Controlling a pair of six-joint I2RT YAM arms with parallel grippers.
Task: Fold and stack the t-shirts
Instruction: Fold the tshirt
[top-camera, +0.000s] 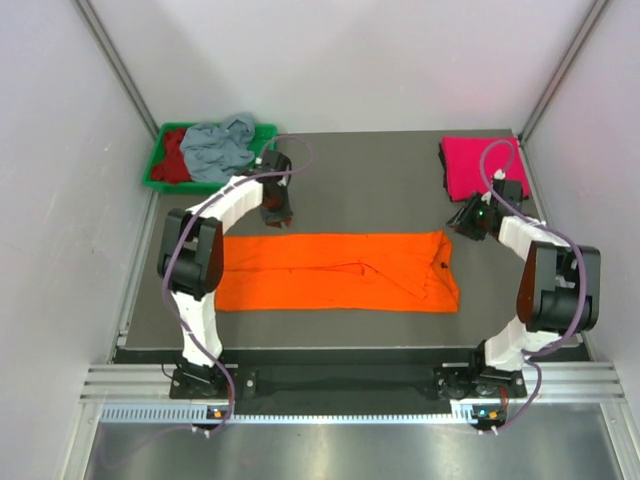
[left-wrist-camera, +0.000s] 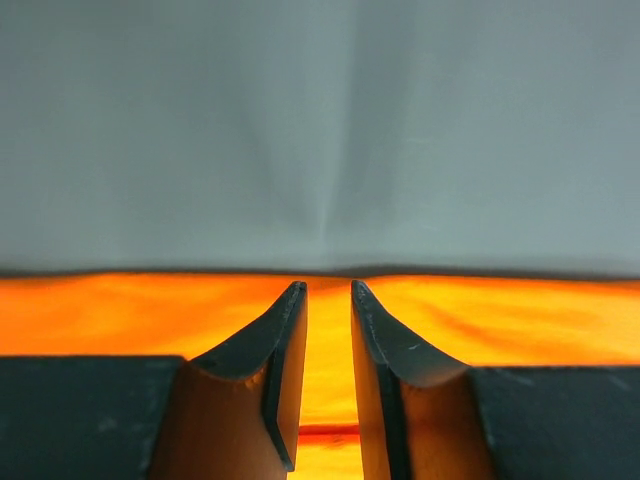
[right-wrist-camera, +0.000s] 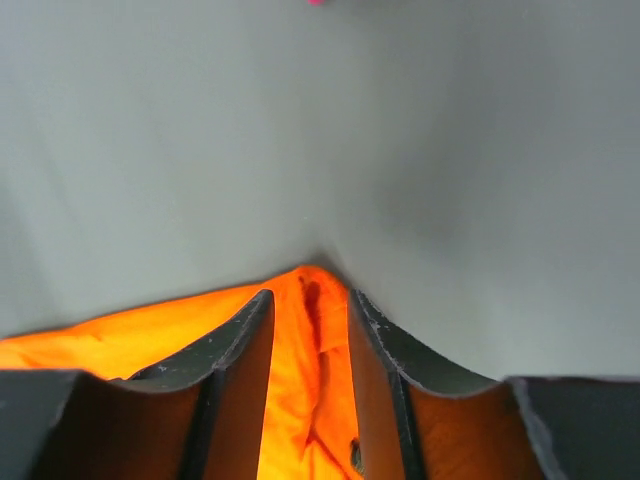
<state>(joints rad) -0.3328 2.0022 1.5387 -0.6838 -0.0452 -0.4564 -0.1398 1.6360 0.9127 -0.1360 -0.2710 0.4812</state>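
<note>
A bright orange t-shirt (top-camera: 335, 272) lies folded into a long flat strip across the middle of the table. My left gripper (top-camera: 278, 215) hovers at its far edge near the left end. In the left wrist view this gripper (left-wrist-camera: 327, 286) is open, its jaws a narrow gap apart, with orange cloth (left-wrist-camera: 520, 320) showing below the gap. My right gripper (top-camera: 462, 225) is at the strip's far right corner. Seen from the right wrist, this gripper (right-wrist-camera: 309, 295) is open, and a raised ridge of orange cloth (right-wrist-camera: 130, 345) stands between its fingers. A folded magenta pink t-shirt (top-camera: 472, 165) rests at the back right.
A green tray (top-camera: 153, 172) at the back left corner holds a crumpled grey-blue t-shirt (top-camera: 218, 148) and a dark red one (top-camera: 175, 158). White walls enclose the table on three sides. Both arm bases stand at the near edge.
</note>
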